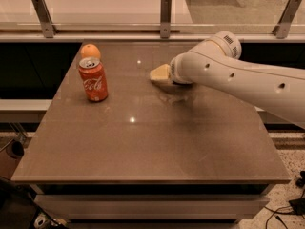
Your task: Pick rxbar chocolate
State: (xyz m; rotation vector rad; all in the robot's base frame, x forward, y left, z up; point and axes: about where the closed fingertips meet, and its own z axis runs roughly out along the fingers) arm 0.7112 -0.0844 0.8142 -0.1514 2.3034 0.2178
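Note:
The rxbar chocolate does not show anywhere; it may lie hidden under my arm. My gripper [160, 74] shows as a beige wedge at the end of the white arm [238, 75]. It sits low over the far middle of the brown table [143, 147], well to the right of the red Coca-Cola can [93, 79]. A round orange fruit [90, 51] sits just behind the can. Nothing shows held in the gripper.
A glass rail with metal posts [165, 15] runs along the far edge of the table. The white arm crosses the table's right rear part. The floor shows to the right and left of the table.

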